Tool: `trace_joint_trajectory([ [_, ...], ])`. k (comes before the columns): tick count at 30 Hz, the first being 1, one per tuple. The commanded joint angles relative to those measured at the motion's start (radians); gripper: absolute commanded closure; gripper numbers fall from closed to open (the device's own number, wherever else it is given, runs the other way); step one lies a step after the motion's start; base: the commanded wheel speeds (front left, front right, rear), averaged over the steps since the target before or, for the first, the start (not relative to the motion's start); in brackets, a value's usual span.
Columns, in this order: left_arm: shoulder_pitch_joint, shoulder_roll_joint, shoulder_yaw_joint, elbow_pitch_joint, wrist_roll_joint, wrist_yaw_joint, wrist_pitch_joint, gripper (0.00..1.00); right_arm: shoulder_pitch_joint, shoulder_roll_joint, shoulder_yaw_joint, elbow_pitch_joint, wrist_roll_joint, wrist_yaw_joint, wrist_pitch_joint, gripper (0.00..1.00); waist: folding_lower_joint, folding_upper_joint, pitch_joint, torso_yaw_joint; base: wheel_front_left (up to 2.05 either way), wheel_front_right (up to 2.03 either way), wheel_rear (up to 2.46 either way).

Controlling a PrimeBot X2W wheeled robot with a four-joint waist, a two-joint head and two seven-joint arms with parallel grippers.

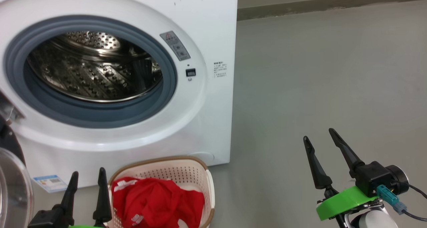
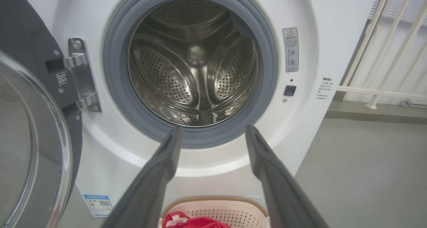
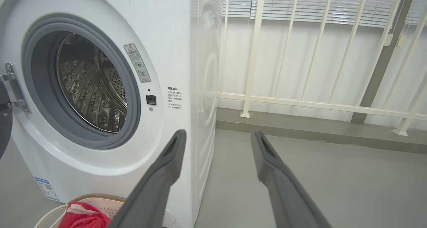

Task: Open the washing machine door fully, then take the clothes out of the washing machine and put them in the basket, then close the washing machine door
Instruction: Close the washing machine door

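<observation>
Currently the washing machine occupies the upper left of the head view: a white box with a grey gasket and a perforated steel drum, its mouth facing me. The washing machine door stands swung out at the left edge. The basket, cream with a brown rim, sits at bottom centre just before the machine and holds the clothes, which are red with white trim. The warning sticker and blue energy label carry print too small to read. My left gripper and right gripper both have their fingers spread apart.
</observation>
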Motion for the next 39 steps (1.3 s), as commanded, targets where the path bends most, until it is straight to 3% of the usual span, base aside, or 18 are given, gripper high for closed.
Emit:
trace_joint_trajectory([
  [1, -0.004, 0.022, 0.029, -0.030, -0.005, 0.008, -0.001, 0.00, -0.008, 0.000, 0.026, -0.020, -0.005, 0.006, -0.006, 0.00, 0.0000, 0.0000, 0.001, 0.000, -1.94, 1.94, 0.00],
  [15, -0.001, 0.026, 0.019, -0.063, -0.021, 0.003, -0.003, 0.00, -0.014, 0.000, 0.023, -0.012, -0.001, 0.006, -0.006, 0.00, 0.0000, 0.0000, 0.007, 0.000, -1.44, 1.44, 0.00],
  [30, 0.001, 0.027, 0.007, -0.084, -0.018, 0.023, -0.001, 0.00, -0.016, 0.000, 0.026, -0.014, -0.001, 0.006, -0.006, 0.00, 0.0000, 0.0000, 0.011, 0.015, -0.07, 0.07, 0.00],
  [39, -0.001, 0.030, -0.003, -0.106, -0.013, 0.039, 0.020, 0.00, -0.022, 0.000, 0.032, -0.017, -0.006, 0.006, -0.006, 0.00, 0.0000, 0.0000, 0.016, 0.057, 0.00, 0.00, 0.00],
])
